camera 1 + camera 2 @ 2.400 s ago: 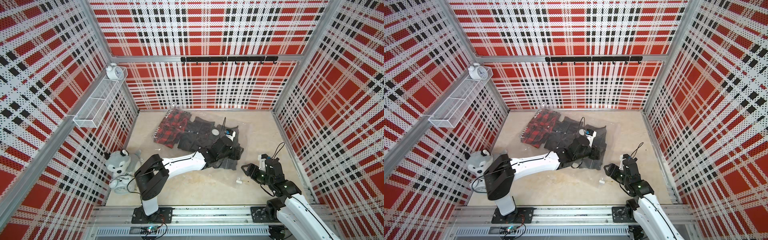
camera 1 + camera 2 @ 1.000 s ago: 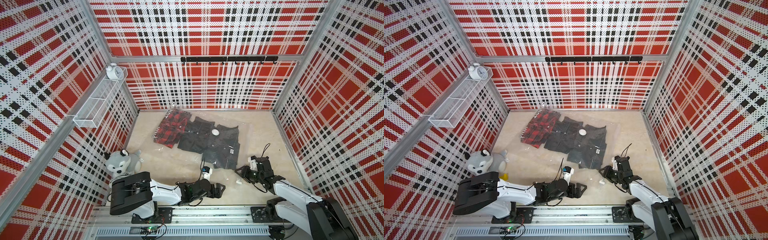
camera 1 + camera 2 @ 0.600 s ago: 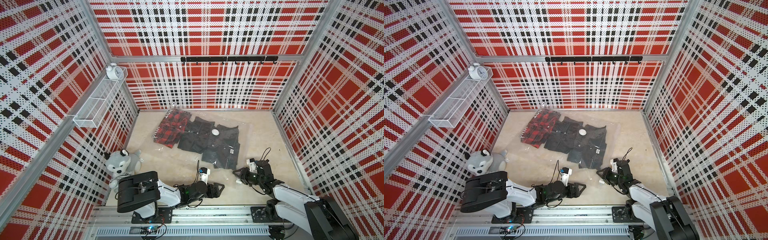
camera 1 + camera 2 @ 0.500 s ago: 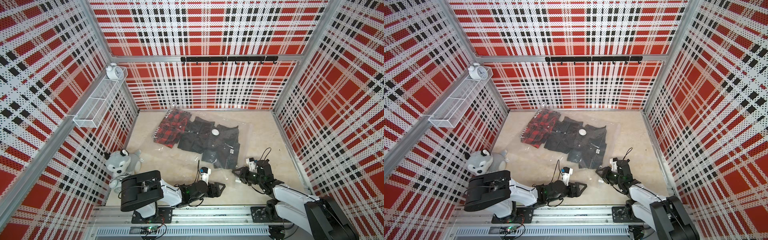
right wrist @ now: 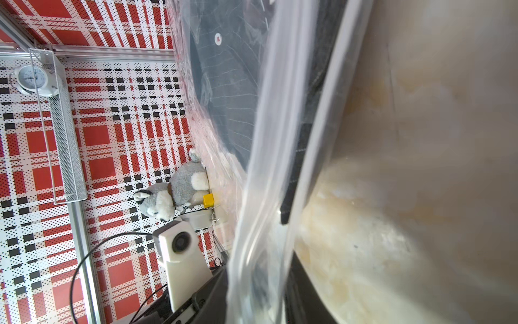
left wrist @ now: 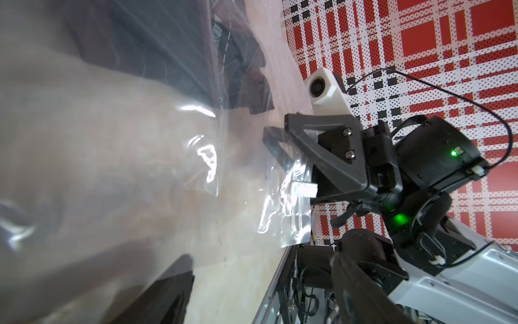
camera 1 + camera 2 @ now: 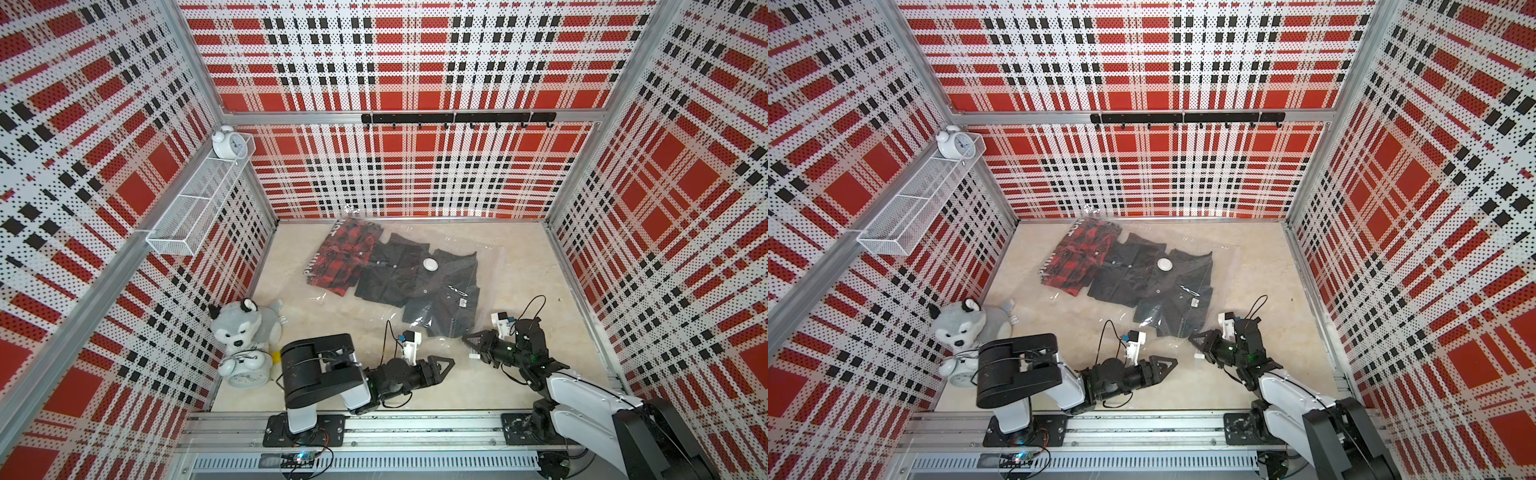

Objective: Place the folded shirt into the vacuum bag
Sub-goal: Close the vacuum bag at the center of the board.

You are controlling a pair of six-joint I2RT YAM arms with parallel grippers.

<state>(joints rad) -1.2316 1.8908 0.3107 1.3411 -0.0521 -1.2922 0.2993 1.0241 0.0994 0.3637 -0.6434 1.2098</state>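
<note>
The vacuum bag point(image 7: 486, 266) lies flat on the beige floor in both top views, its white valve disc point(image 7: 430, 263) on top. Inside it, under the clear film, a dark folded shirt point(image 7: 440, 307) lies beside a red plaid one point(image 7: 336, 262). My right gripper point(image 7: 466, 339) is at the bag's near edge, shut on the film that runs between its fingers point(image 5: 300, 269). The white slider clip point(image 6: 304, 190) sits on that edge just beside the right gripper point(image 6: 276, 126). My left gripper point(image 7: 446, 371) stands open, low over the floor by the same edge, holding nothing.
A plush husky point(image 7: 245, 326) and an alarm clock point(image 7: 247, 372) sit at the front left, with a small yellow block point(image 5: 208, 200) beside them. A wire shelf point(image 7: 199, 203) with a second clock hangs on the left wall. A hook rail point(image 7: 457, 118) runs along the back wall.
The left arm has drawn back from the shirt on the bag to the front of the floor. The right gripper has moved to the bag's near edge and closed on it.
</note>
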